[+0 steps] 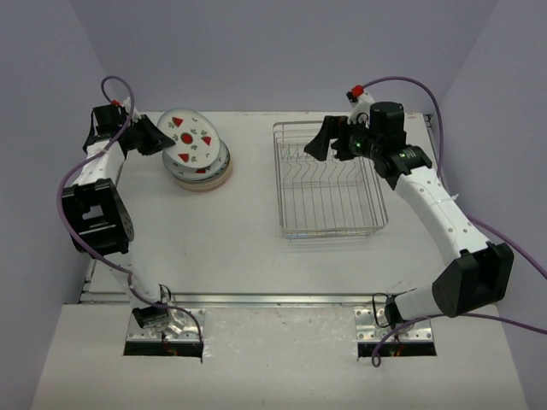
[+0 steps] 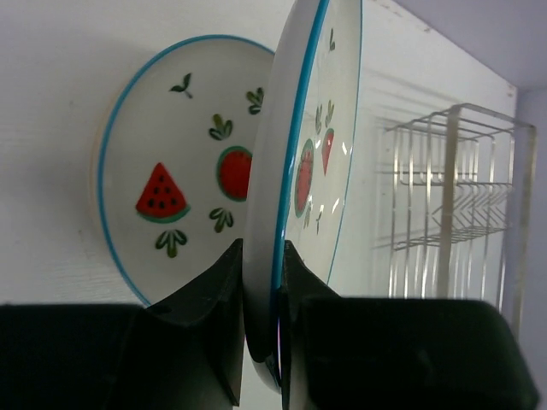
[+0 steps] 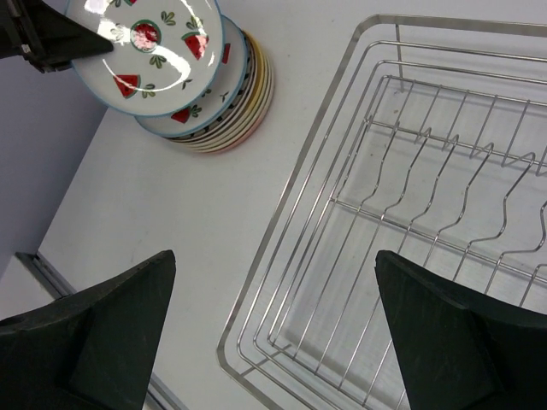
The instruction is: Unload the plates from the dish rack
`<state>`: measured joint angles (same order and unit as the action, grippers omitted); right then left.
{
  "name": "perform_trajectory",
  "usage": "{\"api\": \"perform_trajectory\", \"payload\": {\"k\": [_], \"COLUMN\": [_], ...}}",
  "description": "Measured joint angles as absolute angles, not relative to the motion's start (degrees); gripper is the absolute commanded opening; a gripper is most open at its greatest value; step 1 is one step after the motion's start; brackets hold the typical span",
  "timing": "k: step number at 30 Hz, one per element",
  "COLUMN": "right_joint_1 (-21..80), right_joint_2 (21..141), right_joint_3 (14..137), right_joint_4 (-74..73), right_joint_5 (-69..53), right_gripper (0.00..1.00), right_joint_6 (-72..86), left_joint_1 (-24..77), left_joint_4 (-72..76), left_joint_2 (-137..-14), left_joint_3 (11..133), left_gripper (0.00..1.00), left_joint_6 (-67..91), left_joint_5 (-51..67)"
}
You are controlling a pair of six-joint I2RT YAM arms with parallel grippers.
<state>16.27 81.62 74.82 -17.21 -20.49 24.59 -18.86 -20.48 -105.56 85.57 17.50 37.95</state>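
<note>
My left gripper (image 1: 162, 139) is shut on the rim of a white, blue-rimmed plate with red-and-green fruit marks (image 1: 190, 135). It holds the plate tilted just above a stack of several plates (image 1: 208, 169) at the far left of the table. In the left wrist view the fingers (image 2: 218, 290) pinch the held plate (image 2: 299, 145) edge-on, and the stack's top fruit plate (image 2: 171, 162) lies behind it. The silver wire dish rack (image 1: 329, 181) holds no plates. My right gripper (image 1: 319, 142) is open and empty above the rack's far left corner (image 3: 282, 282).
The right wrist view shows the held plate (image 3: 145, 43), the stack (image 3: 235, 107) under it and the left gripper (image 3: 51, 34) at top left. The table's left edge (image 3: 34, 260) runs close to the stack. Purple walls enclose the table.
</note>
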Motion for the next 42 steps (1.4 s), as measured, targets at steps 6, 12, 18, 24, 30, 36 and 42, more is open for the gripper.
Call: {"api": "perform_trajectory", "payload": {"k": [6,12,18,24,30,36,42], "right_joint_1": [16.3,16.3,16.3,16.3,16.3,16.3,16.3], "right_joint_2": [81.4,81.4,81.4,81.4,80.7,79.8,79.5], "right_joint_3": [74.6,74.6,74.6,74.6,74.6,74.6,74.4], "right_joint_4": [-17.3,-17.3,-17.8,-18.1,-18.6,-18.6,-18.9], "right_joint_5": [-20.1,-20.1,-20.2,-20.2,-20.1,-20.1,-20.1], "right_gripper": [0.99,0.99,0.99,0.99,0.99,0.99,0.99], "right_joint_6": [23.9,23.9,23.9,23.9,23.8,23.4,22.8], "left_joint_1": [-18.9,-18.9,-18.9,-18.8,-18.8,-18.7,-18.4], "left_joint_4": [-24.3,-24.5,-25.3,-26.0,-25.5,-23.9,-23.4], "left_joint_2": [-108.3,-108.4,-108.3,-107.2,-102.2,-100.2,-101.1], "left_joint_3": [85.7,86.2,84.6,82.4,81.2,80.5,79.8], "left_gripper": [0.0,0.36,0.59,0.65,0.69,0.71,0.71], "left_joint_6": [16.0,15.5,13.5,10.7,6.8,4.7,4.9], "left_joint_5": [33.1,32.9,29.7,24.9,17.7,16.1,16.3]}}
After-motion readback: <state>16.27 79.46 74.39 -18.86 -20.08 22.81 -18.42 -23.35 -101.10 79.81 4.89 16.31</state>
